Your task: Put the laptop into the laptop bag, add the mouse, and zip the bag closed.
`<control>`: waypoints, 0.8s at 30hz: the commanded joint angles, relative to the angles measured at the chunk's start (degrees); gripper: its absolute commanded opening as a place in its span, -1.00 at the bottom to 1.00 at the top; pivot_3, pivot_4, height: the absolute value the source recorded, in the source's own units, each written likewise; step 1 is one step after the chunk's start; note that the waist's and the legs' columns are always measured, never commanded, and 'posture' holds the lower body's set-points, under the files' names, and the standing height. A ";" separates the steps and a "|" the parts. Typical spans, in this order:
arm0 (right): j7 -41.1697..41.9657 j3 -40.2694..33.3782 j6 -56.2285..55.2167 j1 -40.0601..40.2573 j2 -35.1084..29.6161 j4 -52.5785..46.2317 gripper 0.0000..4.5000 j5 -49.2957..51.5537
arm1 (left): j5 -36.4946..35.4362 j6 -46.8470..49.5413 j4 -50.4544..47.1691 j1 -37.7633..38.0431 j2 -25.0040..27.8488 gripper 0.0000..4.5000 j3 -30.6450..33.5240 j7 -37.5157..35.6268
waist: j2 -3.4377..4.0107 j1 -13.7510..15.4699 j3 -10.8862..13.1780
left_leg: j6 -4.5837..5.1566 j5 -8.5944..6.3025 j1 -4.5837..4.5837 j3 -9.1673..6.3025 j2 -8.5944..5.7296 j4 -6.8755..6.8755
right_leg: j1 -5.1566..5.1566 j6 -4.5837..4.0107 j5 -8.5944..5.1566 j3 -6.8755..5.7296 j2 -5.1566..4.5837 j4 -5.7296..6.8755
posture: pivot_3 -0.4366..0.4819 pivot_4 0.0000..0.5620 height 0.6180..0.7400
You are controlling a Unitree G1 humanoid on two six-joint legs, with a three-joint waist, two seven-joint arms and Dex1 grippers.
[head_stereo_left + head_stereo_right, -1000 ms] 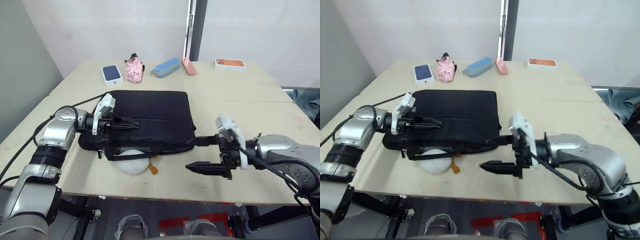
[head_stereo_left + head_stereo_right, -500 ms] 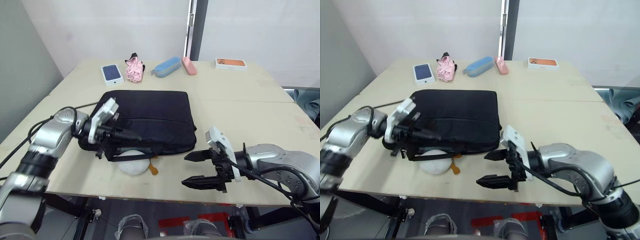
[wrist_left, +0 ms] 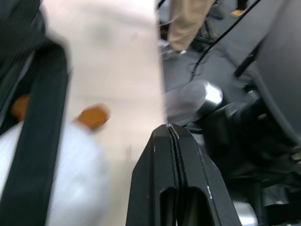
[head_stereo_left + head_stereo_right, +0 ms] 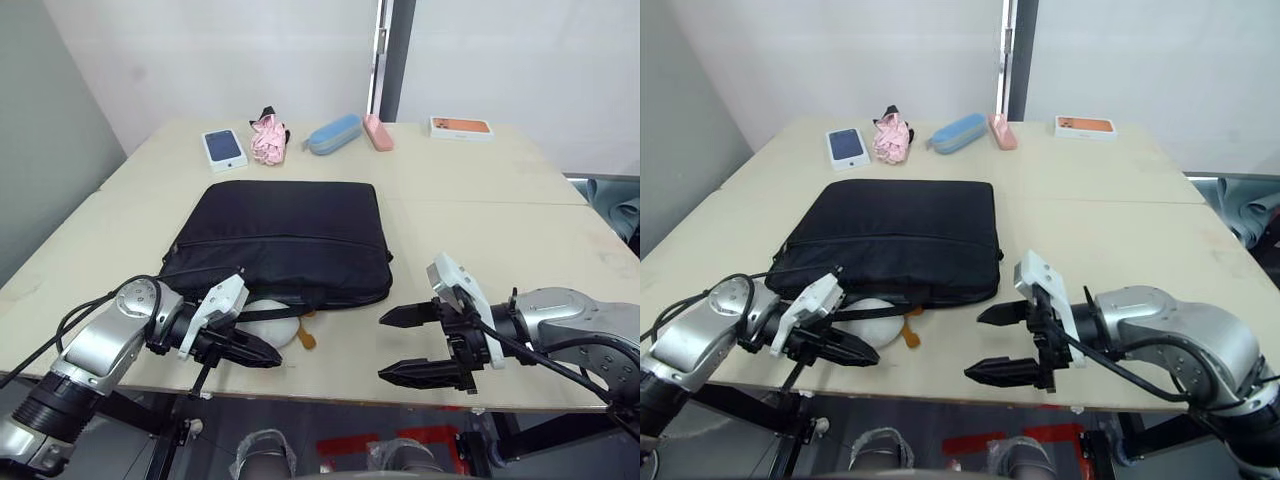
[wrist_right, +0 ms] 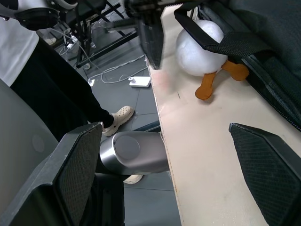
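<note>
Left eye view: laptop bag (image 4: 285,240) lies flat at the desk's (image 4: 470,215) centre, handles toward 6 o'clock.
Laptop and mouse: neither can be made out on the desk; judged to be inside the bag, though its contents are hidden.
Zipper: runs along the bag's near long edge; whether it is fully closed cannot be told.
Task progress: judged at or near its end, with only the zip left to confirm.
White plush toy (image 4: 268,324): a rounded toy with orange feet, lying under the bag's strap handle (image 4: 262,313) at the near edge; not the mouse.
Left pincer (image 4: 262,355): at 7 o'clock of the bag, just beside the toy, over the desk's front edge.
Right pincer (image 4: 405,345): at 5 o'clock of the bag, near the front edge, well apart from the bag.
Far edge, 12 o'clock: phone box (image 4: 224,148), pink cloth (image 4: 267,138), blue case (image 4: 334,134), pink case (image 4: 377,132), orange-topped box (image 4: 461,127).
Left wrist view: fingers (image 3: 160,188) pressed together with nothing between them; also shows the strap across the toy, a detail less plain from the head.
Right wrist view: fingers (image 5: 268,165) spread wide and empty; adds the floor below the desk edge, cables, and a person's leg and shoe (image 5: 120,115).
</note>
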 commanded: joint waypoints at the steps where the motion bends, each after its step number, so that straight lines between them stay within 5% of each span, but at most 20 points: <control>1: -0.07 -1.87 -0.83 0.34 -0.72 -1.78 1.00 1.30 | 0.71 -2.51 1.01 -0.84 -1.87 -0.98 2.29 2.14 | 0.00 0.01 0.00 | 0.00 0.00 0.00 0.00 0.00 0.00 | 0.00 0.00 0.00 0.00 0.00 0.00 | -0.05 -0.47 1.00; 24: -0.46 -8.01 -4.24 -1.54 -2.53 -0.90 1.00 4.67 | 2.01 -4.70 3.62 -9.77 -2.49 -0.98 4.78 3.00 | -0.01 0.28 -0.03 | 0.02 0.01 0.00 -0.03 -0.02 0.13 | 0.01 0.00 0.01 0.00 -0.02 0.15 | -0.05 -0.47 1.00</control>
